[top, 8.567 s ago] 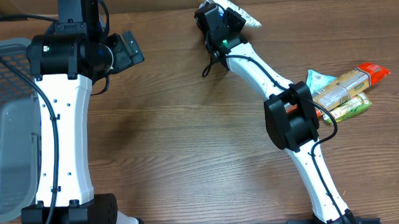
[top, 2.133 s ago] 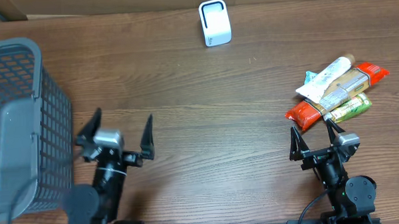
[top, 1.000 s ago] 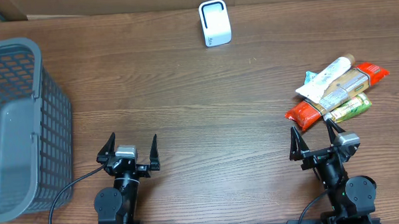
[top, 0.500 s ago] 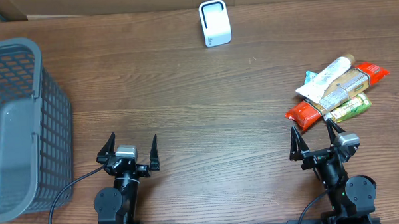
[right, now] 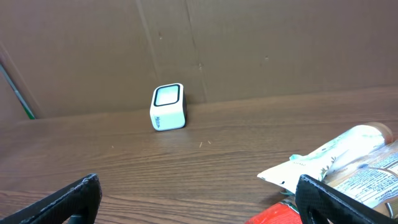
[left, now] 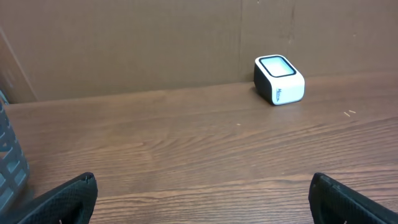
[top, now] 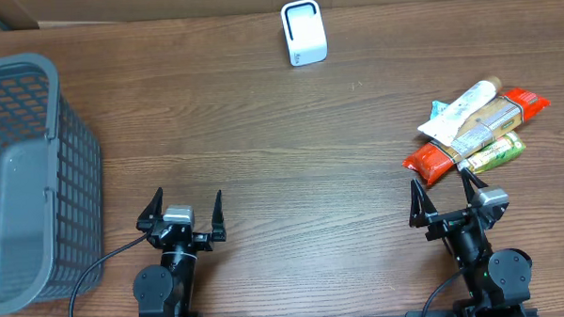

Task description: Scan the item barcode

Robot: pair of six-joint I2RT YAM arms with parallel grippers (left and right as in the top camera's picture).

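both grippers, left (top: 181, 211) and right (top: 447, 197), spread wide, empty, touching nothing; right near the packets (top: 474, 125).

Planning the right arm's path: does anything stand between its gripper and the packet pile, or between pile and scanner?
Nothing visible. The open right gripper sits just short of the pile, bare table between; the stretch from pile to white scanner is bare wood too.

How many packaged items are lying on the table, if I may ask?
4, all piled at the right: a white tube on top, a tan packet with orange-red ends, a green packet, a teal packet. More may be hidden.
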